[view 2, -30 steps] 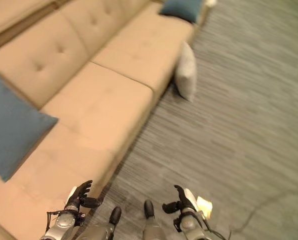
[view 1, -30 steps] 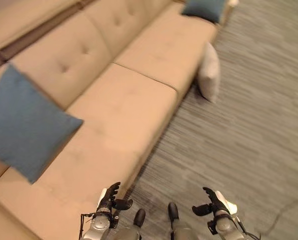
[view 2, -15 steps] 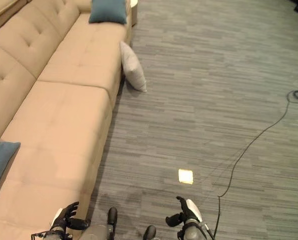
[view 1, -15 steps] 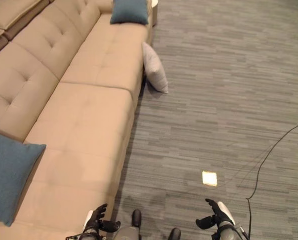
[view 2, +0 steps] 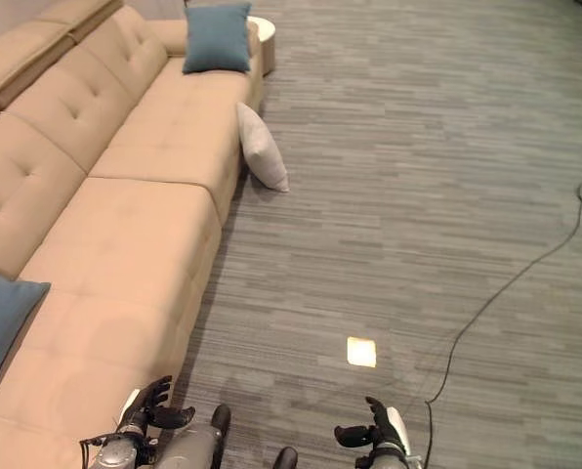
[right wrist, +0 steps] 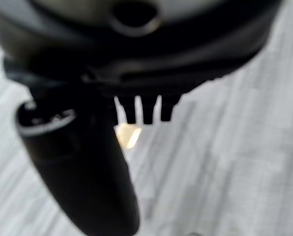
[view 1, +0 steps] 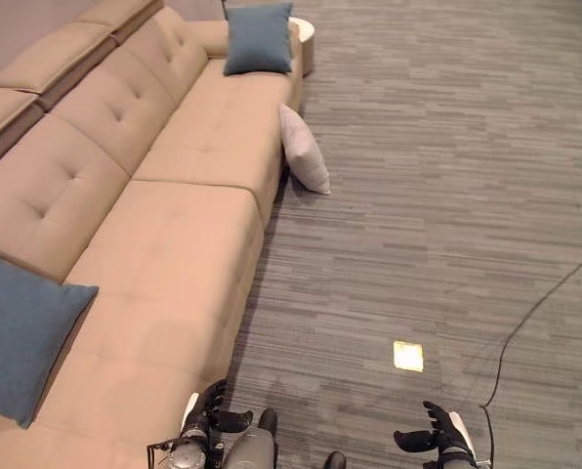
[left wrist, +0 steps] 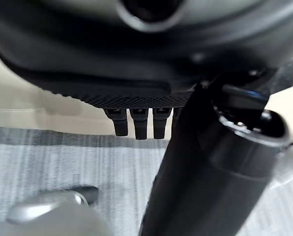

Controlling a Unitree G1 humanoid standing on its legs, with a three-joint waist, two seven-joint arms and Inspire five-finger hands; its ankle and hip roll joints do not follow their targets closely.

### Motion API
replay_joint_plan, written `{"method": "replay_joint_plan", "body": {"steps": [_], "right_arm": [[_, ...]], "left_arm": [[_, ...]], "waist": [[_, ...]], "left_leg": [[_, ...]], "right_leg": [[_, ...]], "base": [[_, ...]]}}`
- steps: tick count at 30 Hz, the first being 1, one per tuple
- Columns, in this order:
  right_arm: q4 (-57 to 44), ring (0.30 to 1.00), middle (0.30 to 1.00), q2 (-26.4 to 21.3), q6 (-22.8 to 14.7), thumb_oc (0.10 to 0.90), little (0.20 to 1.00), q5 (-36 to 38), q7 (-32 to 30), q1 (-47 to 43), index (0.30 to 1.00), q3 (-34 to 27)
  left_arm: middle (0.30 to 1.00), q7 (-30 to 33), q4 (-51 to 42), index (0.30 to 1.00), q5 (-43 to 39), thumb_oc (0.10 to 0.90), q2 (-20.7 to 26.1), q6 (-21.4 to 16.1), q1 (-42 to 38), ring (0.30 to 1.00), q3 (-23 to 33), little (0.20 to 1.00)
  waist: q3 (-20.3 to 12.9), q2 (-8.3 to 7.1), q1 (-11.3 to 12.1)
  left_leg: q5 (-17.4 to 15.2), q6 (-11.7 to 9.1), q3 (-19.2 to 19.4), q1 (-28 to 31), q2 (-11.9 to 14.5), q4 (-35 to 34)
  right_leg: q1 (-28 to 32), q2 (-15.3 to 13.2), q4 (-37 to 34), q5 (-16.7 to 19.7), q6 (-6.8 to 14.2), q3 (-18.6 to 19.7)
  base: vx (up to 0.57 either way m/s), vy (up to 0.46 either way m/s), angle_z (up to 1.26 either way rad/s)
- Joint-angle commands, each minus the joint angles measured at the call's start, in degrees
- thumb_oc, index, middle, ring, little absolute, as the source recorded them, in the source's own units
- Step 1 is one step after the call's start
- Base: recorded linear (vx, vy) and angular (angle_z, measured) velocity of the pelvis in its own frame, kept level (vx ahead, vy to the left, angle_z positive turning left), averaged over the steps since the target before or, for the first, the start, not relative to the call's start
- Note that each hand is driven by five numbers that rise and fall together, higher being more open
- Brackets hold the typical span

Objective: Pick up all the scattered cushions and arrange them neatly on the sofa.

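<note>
Cushions lie in three places before us. A white cushion (view 1: 304, 149) stands on the grey carpet (view 1: 437, 195), tilted with its upper edge leaning against the front of the tan sofa (view 1: 174, 244), beside the far seat. A blue cushion (view 1: 259, 38) sits upright on the far end of the sofa, against the armrest. A second blue cushion (view 1: 22, 332) rests on the near end, propped against the backrest at our left.

Our left hand (view 1: 207, 411) hangs low by the near corner of the sofa, over the carpet at the seat's edge. Its fingers are loosely spread and it holds nothing; in the left wrist view the fingertips (left wrist: 139, 128) point mostly down over carpet and sofa edge.

Our right hand (view 1: 439, 437) hangs over bare carpet, well apart from the sofa, its fingers relaxed and apart, also empty. A small bright patch (view 1: 408, 356) shows on the carpet just ahead of it, and we see it past the fingers (right wrist: 147, 110) in the right wrist view.
</note>
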Motion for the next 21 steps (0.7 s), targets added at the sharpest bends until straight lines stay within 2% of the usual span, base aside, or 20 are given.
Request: {"method": "replay_joint_plan", "body": {"steps": [1,2,3,4,7,8,9,10,11,12,13,14,15,17,18,19,20,21], "right_arm": [[-2.12,0.900,0.900,-1.33,-1.54,0.800,0.900,3.13,-2.11,0.53,0.900,-0.93],[-2.11,0.900,0.900,-1.31,-1.54,0.800,0.900,3.14,-2.11,0.52,0.900,-0.93],[-0.86,0.900,0.900,-0.59,-1.10,0.800,0.900,2.45,-1.41,0.66,0.900,-0.59],[-0.07,0.900,0.900,-0.22,-0.97,0.800,0.900,2.02,-1.37,0.50,0.900,-0.20],[1.40,0.900,0.900,0.67,-0.64,0.800,0.900,1.19,-0.42,0.21,0.900,-0.11],[1.78,0.900,0.900,0.97,-0.62,0.800,0.900,0.65,-0.17,0.03,0.900,0.06],[1.92,0.900,0.900,1.05,-0.56,0.800,0.900,0.31,0.37,-0.53,0.900,-0.06],[1.68,0.900,0.900,0.94,-0.34,0.800,0.900,-0.04,0.63,-1.48,0.900,-0.04],[1.43,0.900,0.900,1.08,-0.45,0.800,0.900,-0.50,0.73,-1.72,0.900,0.06],[1.06,0.900,0.900,1.05,-0.52,0.800,0.900,-0.49,0.97,-1.50,0.900,0.11],[0.36,0.900,0.900,0.62,-0.47,0.800,0.900,-0.92,1.27,-1.51,0.900,0.48],[0.35,0.900,0.900,0.60,-0.47,0.800,0.900,-0.92,1.27,-1.49,0.900,0.49],[-1.54,0.900,0.900,1.10,-0.87,0.800,0.900,-1.70,1.30,-0.50,0.900,1.44],[-5.23,0.900,0.900,1.36,-1.01,0.800,0.900,-3.70,0.45,1.58,0.900,2.12],[-6.06,0.900,0.900,1.50,-1.19,0.800,0.900,-3.99,0.33,2.33,0.900,2.22],[-7.05,0.900,0.900,2.25,-1.76,0.800,0.900,-3.89,0.13,2.99,0.900,2.40],[-7.65,0.900,0.900,3.04,-2.11,0.800,0.900,-3.46,-0.02,3.17,0.900,2.85],[-8.60,0.900,0.900,3.11,-2.24,0.800,0.900,-2.79,-0.28,3.21,0.900,2.54]], "left_arm": [[0.900,0.26,-1.76,0.900,0.20,0.800,-0.17,-1.87,-0.06,0.900,-0.25,0.900],[0.900,0.26,-1.76,0.900,0.19,0.800,-0.15,-1.88,-0.06,0.900,-0.26,0.900],[0.900,0.14,-1.16,0.900,-0.79,0.800,0.27,-1.81,0.48,0.900,0.96,0.900],[0.900,0.06,-1.26,0.900,-1.03,0.800,0.53,-1.74,0.71,0.900,1.32,0.900],[0.900,-0.36,-0.88,0.900,-1.25,0.800,1.28,-1.41,0.69,0.900,1.92,0.900],[0.900,-0.43,-0.73,0.900,-1.28,0.800,1.71,-1.41,0.49,0.900,2.09,0.900],[0.900,-0.38,-1.27,0.900,-1.30,0.800,2.29,-1.50,0.30,0.900,2.19,0.900],[0.900,-0.31,-1.64,0.900,-1.59,0.800,2.91,-1.58,-0.28,0.900,2.37,0.900],[0.900,-0.01,-1.35,0.900,-2.30,0.800,3.17,-1.77,-0.35,0.900,2.77,0.900],[0.900,-0.07,-1.31,0.900,-2.66,0.800,3.06,-1.83,-0.34,0.900,2.95,0.900],[0.900,-0.40,-0.64,0.900,-2.84,0.800,2.62,-1.89,-0.27,0.900,3.34,0.900],[0.900,-0.40,-0.63,0.900,-2.84,0.800,2.60,-1.90,-0.26,0.900,3.35,0.900],[0.900,-0.55,0.29,0.900,-2.45,0.800,2.19,-2.25,-0.50,0.900,2.98,0.900],[0.900,-0.15,0.39,0.900,-2.51,0.800,1.23,-2.67,-0.09,0.900,2.96,0.900],[0.900,0.01,0.26,0.900,-2.44,0.800,1.02,-2.70,0.03,0.900,2.66,0.900],[0.900,0.06,-0.10,0.900,-2.83,0.800,0.76,-2.47,0.22,0.900,2.58,0.900],[0.900,-0.03,-0.52,0.900,-3.42,0.800,0.69,-2.30,0.30,0.900,2.50,0.900],[0.900,-0.66,-1.43,0.900,-3.79,0.800,0.94,-2.23,-0.09,0.900,1.78,0.900]], "waist": [[-1.71,0.05,2.53],[-1.66,-0.02,2.66],[-2.92,-0.63,3.13],[-3.28,-1.27,3.38],[-3.77,-2.48,3.43],[-3.85,-2.62,3.37],[-3.57,-2.43,2.61],[-2.72,-1.20,1.43],[-2.35,0.32,0.35],[-2.01,0.55,-0.08],[-1.63,0.52,-0.85],[-1.47,0.64,-0.88],[-1.36,-0.20,-2.28],[-2.29,-0.13,-3.97],[-2.78,-0.05,-4.23],[-4.00,0.34,-4.72],[-4.57,0.69,-4.68],[-3.85,0.12,-4.18]], "left_leg": [[-2.00,2.58,2.73,-3.28,-2.02,1.04],[-1.99,2.59,2.86,-3.17,-2.02,0.94],[-3.02,3.95,1.98,-1.28,-1.89,-0.48],[-3.53,4.35,1.13,-1.11,-2.47,0.76],[-6.06,5.65,1.09,1.39,-2.29,2.42],[-6.89,6.25,1.20,2.47,-2.19,2.51],[-8.39,7.44,1.77,4.59,-1.93,2.63],[-9.58,8.44,1.65,6.73,-1.02,2.53],[-10.75,9.00,1.82,9.67,-0.02,1.21],[-11.27,9.08,1.89,11.13,-0.01,0.60],[-13.20,8.55,2.81,14.77,0.11,-1.19],[-13.29,8.49,2.76,15.06,0.24,-1.24],[-14.74,7.34,1.64,18.28,-0.35,-2.39],[-16.91,6.05,0.51,21.79,0.36,-3.44],[-17.49,5.79,0.28,22.40,0.80,-3.32],[-16.49,4.22,-0.26,23.30,2.76,-2.36],[-13.73,2.18,-0.20,22.18,4.62,2.37],[-9.81,1.45,0.16,16.85,5.63,13.19]], "right_leg": [[2.29,1.17,1.78,-1.46,7.87,5.67],[2.32,1.12,1.80,-1.48,7.87,5.80],[2.92,1.49,2.97,-3.02,7.86,6.89],[2.93,1.09,4.48,-3.32,8.00,7.51],[2.21,0.23,11.84,-4.01,9.49,8.82],[0.91,-0.53,15.40,-3.12,10.49,8.83],[-3.10,-2.68,23.98,1.48,13.57,7.99],[-6.94,-4.06,33.07,5.20,15.58,6.92],[-10.90,-6.14,36.58,6.21,15.79,4.26],[-11.95,-7.59,35.55,5.90,15.21,2.73],[-12.95,-10.38,24.73,3.97,13.00,-1.81],[-12.57,-10.21,24.51,3.98,12.96,-1.91],[-15.55,-9.42,12.57,6.61,13.07,-1.20],[-15.33,-8.51,9.01,9.47,13.59,-1.03],[-14.69,-8.34,8.72,9.10,13.07,-1.22],[-13.57,-6.75,8.66,7.75,11.59,-1.18],[-11.70,-5.14,7.86,6.41,10.22,-1.49],[-9.27,-4.03,6.74,5.18,8.38,-0.79]], "base": [[0.22,0.017,-0.33],[0.27,0.035,-0.83],[0.29,0.052,-1.07],[0.37,0.072,-0.98],[0.26,0.100,-0.66],[0.27,0.173,-0.57],[0.27,0.221,-0.38],[0.35,0.278,-0.20],[0.32,0.209,-0.29],[0.51,0.107,-0.17],[0.38,0.009,-0.08],[0.63,-0.059,0.00],[0.46,-0.061,0.20],[0.64,-0.128,0.48],[0.63,-0.208,0.80],[0.51,-0.262,0.77],[0.53,-0.380,0.40],[0.39,-0.424,0.09]]}}
